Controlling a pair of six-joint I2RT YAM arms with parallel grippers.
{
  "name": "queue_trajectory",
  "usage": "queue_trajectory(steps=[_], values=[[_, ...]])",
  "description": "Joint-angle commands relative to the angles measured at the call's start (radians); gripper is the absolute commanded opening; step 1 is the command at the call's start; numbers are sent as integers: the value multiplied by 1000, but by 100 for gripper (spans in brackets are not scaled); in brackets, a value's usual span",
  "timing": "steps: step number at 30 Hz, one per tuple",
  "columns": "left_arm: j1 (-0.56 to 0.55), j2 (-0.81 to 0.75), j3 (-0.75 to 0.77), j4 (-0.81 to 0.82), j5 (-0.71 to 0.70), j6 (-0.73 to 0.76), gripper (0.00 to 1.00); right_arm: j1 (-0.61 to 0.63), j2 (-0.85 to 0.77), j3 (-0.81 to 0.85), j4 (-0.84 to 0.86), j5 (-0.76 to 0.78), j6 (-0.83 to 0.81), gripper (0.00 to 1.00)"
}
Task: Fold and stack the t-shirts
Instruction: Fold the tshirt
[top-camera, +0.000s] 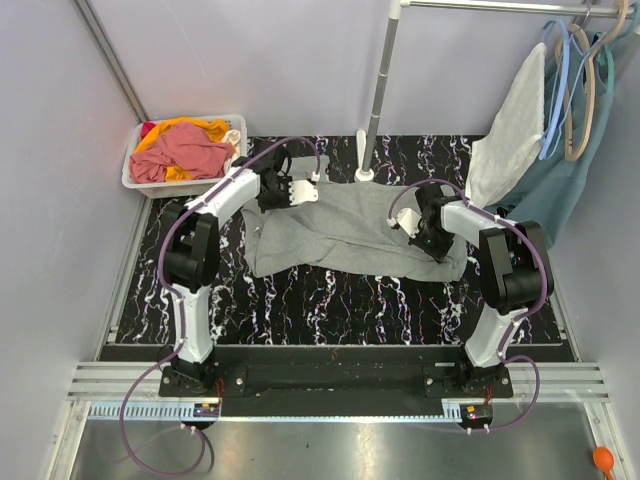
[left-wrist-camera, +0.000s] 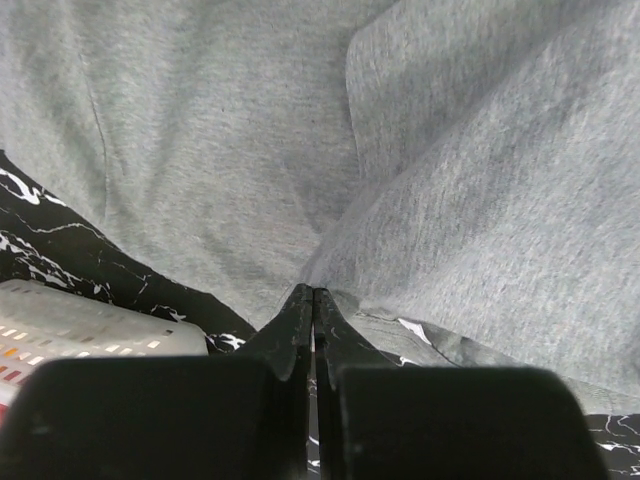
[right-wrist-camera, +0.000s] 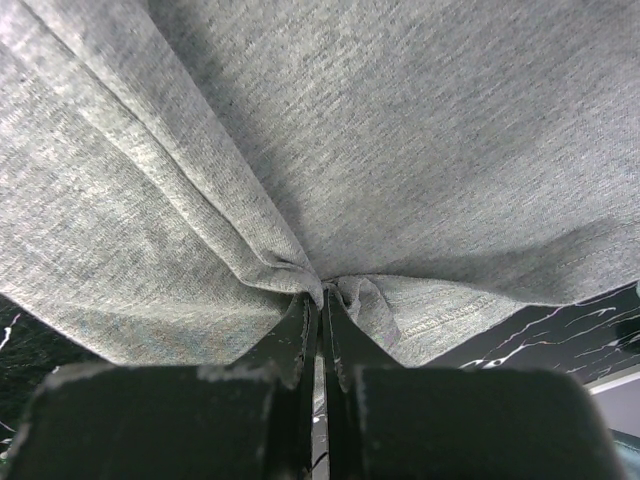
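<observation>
A: What does the left gripper (left-wrist-camera: 313, 296) hold?

B: Its two fingers are pressed together on an edge of the grey t-shirt (top-camera: 340, 235). In the left wrist view the creases of the cloth run toward the fingertips, and the shirt spreads out in front of the gripper, with one layer folded over to the front right.

A: And the right gripper (right-wrist-camera: 322, 302)?

B: It is also clenched on the same shirt. A small bunch of fabric is gathered just at its tips, beside a stitched hem, and the cloth fans out ahead of it and to its left.

A: Where does the shirt lie?

B: On the black marbled bench (top-camera: 330, 300), between the two grippers, mostly flat with some wrinkles. The bench shows below and beside both grippers.

A: The other shirts?

B: A pink-red t-shirt (top-camera: 185, 152) and an orange t-shirt (top-camera: 200, 127) are crumpled in a white basket (top-camera: 132, 178), on the outer side of the left gripper. A corner of that basket (left-wrist-camera: 90, 325) shows near its left finger.

A: Anything near the right gripper?

B: Beyond it hang an off-white cloth (top-camera: 510, 130) and a teal garment (top-camera: 572, 190), close to the bench work.
</observation>
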Motion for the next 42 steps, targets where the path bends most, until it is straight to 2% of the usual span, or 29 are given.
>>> queue_trajectory(steps=[1,4,10,22,40,41,42], values=[[1,-9,-15,43,-61,28,0,-8,-3,-10,-6,48,-17,0],[1,-28,-87,73,-80,37,0,-8,-17,-2,-8,64,-23,0],[3,-40,-135,100,-98,52,0,-12,-69,-2,-14,115,-46,0],[1,-34,-129,123,-103,46,0,-23,-115,50,-32,155,-69,0],[-10,-19,-88,133,-115,29,0,-23,-35,179,-57,153,-66,0],[-11,-18,-86,139,-115,23,1,-24,-32,180,-55,153,-66,0],[-13,-20,-88,143,-115,22,10,-23,-28,179,-54,155,-65,1]])
